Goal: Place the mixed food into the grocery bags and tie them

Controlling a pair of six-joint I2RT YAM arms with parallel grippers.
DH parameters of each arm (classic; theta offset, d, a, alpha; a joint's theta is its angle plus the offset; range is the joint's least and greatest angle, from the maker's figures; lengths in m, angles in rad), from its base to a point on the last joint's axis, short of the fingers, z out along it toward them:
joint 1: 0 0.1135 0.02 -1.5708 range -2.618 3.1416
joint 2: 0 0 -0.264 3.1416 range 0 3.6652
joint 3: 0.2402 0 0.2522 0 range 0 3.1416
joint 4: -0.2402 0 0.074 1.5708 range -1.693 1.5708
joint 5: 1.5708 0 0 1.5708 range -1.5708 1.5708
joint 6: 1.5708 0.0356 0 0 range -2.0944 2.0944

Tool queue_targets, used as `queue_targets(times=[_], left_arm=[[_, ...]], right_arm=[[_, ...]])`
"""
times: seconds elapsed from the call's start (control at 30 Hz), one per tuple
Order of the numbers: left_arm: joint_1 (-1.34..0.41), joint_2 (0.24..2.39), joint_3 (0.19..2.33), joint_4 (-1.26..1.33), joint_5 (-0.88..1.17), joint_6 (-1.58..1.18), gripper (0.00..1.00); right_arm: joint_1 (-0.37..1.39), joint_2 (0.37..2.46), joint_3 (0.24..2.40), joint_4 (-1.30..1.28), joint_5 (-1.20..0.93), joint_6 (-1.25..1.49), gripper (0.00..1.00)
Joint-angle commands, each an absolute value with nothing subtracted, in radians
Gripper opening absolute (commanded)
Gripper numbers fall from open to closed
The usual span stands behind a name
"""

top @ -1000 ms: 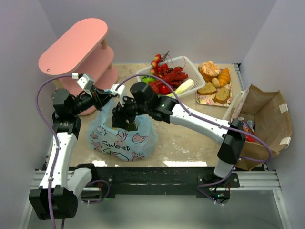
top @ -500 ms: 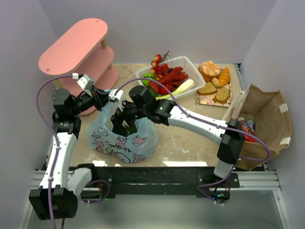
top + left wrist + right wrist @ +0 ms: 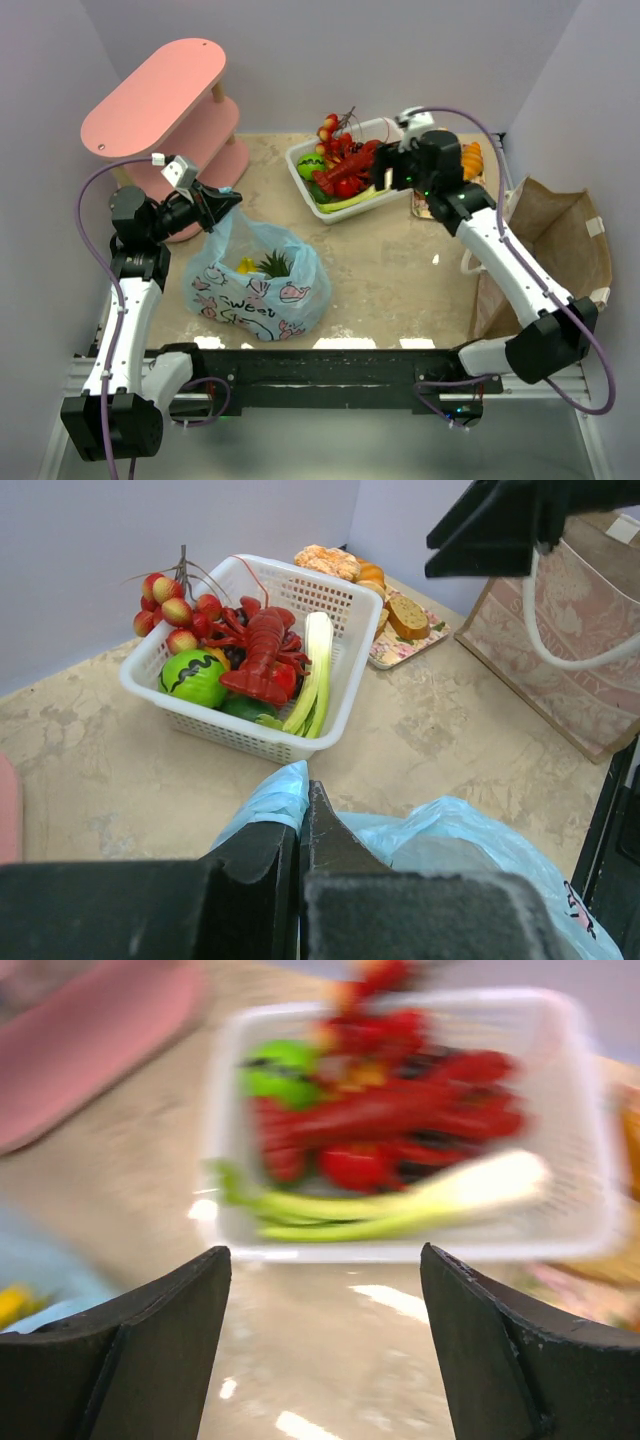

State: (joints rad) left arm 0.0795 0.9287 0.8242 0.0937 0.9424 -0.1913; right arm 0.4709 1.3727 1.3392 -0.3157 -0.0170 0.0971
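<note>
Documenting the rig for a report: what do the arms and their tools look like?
The left arm and right arm have white links, black joints and a loose purple cable each. The left tool and right tool are black, each with two flat tapering fingers.

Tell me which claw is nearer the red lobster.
Right. The right claw hangs open just beside the lobster; the left claw is shut on the blue bag, farther off.
</note>
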Motion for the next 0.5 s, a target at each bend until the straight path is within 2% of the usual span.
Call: queue_targets(times=[0.0,0.13,0.23,0.33,0.47], left_arm=[[0.087,0.914,0.822,0.138,0.950,-0.202,0.00],[0.086,0.910,0.822,0.138,0.946,-0.201,0.00],[0.086,0.914,0.822,0.141,0.956,-0.204,0.00],[0.086,0.913,0.822,0.143,0.959,-0.206,0.00],[0.086,0.914,0.822,0.138,0.954,-0.201,0.00]], right_arm=[[0.260,1.463,1.295,-0.322,0.130,0.136,0.74],[0.083,1.647,1.360,-0.324,0.245,0.152,0.70],[0.019,1.782,1.461,-0.324,0.270,0.143,0.63],[0.003,1.934,1.619,-0.398,0.308,0.121,0.58],[-0.038,2.034,1.721,-0.408,0.327,0.095,0.57]])
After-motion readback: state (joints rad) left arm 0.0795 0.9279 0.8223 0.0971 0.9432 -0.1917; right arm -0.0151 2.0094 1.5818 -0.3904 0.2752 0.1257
